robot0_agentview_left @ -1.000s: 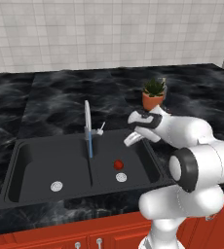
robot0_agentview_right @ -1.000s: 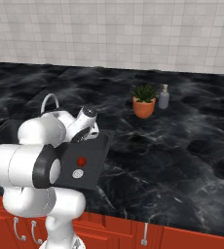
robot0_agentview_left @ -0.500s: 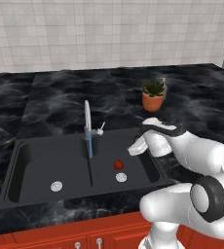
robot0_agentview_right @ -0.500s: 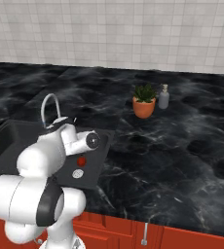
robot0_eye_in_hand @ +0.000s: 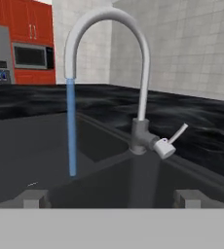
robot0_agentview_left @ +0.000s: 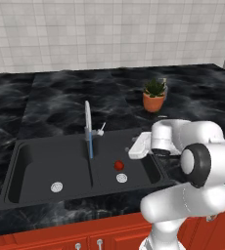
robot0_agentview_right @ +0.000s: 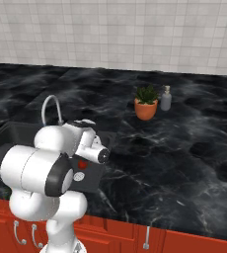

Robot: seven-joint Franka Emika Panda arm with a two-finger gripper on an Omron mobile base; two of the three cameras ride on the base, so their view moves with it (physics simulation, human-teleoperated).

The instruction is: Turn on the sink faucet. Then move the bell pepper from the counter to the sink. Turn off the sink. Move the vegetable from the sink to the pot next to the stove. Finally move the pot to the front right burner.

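gripper (robot0_eye_in_hand: 112, 198) wide apart, nothing held, low over the matte black sink (robot0_agentview_left: 36, 161), aimed at slim silver gooseneck faucet (robot0_eye_in_hand: 133, 73) with blue stream running. glossy red bell pepper (robot0_agentview_left: 119, 165) in right basin, beside round silver drain (robot0_agentview_left: 122, 177).

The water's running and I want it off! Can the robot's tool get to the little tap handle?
Probably yes. The open tool faces the tap, and nothing sits between it and the handle sticking out toward it.

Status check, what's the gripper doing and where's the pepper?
Gripper open, empty, facing faucet. Water running. Pepper in right sink basin. Nothing blocking the lever.
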